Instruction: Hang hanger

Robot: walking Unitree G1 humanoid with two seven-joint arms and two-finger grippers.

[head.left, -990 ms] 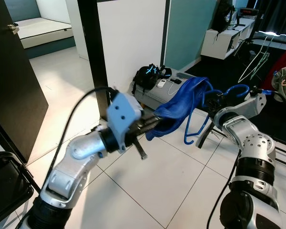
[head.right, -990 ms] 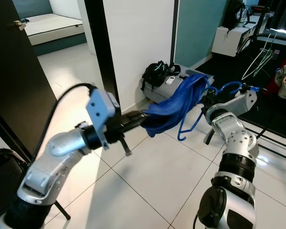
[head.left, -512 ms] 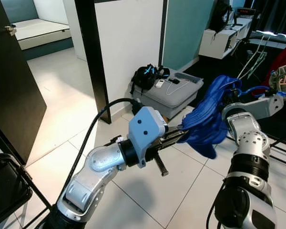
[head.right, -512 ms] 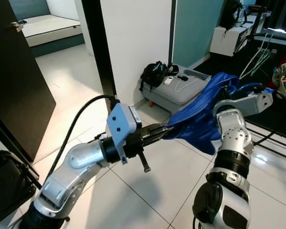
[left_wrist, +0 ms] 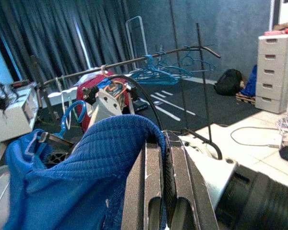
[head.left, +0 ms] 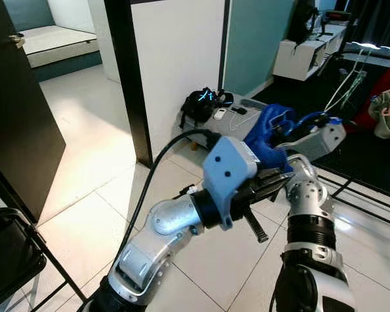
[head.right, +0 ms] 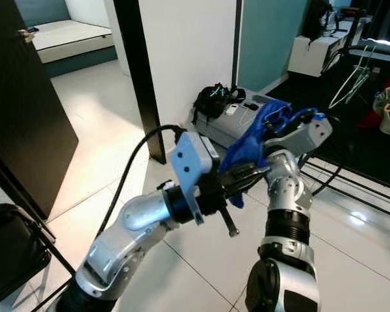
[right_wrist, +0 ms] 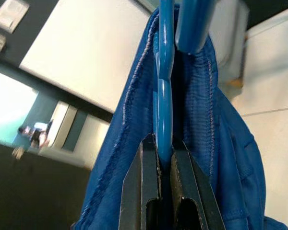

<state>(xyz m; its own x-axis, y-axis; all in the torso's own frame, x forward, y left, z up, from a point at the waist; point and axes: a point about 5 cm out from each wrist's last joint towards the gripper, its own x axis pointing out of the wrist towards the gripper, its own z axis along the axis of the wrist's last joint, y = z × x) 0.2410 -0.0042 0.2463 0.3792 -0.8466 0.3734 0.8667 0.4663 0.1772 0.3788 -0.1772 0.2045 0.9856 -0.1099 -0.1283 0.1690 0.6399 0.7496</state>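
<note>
- The robot stands on a white tiled floor [head.left: 84,123] in a home, both silver arms raised in front of its chest and crossing close together.
- Between the two arms hangs a blue garment [head.left: 268,133], bunched and draped over a blue hanger [right_wrist: 164,72].
- The left hand [left_wrist: 159,158] reaches forward from the left arm, behind a pale blue camera block. Its two black fingers are pressed nearly together, pinching a fold of the blue garment.
- The right hand [right_wrist: 164,158] is clamped on the hanger: its black fingers grip the blue plastic stem just below the hook, with the garment hanging on both sides of the stem.
- The hanger and garment are held up in the air, just in front of the robot, above the tiles and not on any rail.
- Ahead on the right is a dark area with a clothes rail [left_wrist: 149,57]; several light blue hangers [left_wrist: 156,74] already hang on it, along with a red item.
- On the floor by a white wall lie a grey suitcase [head.right: 231,130] and a black bag [head.left: 200,104] resting on it.
- A dark door [head.left: 19,123] stands open on the left.
</note>
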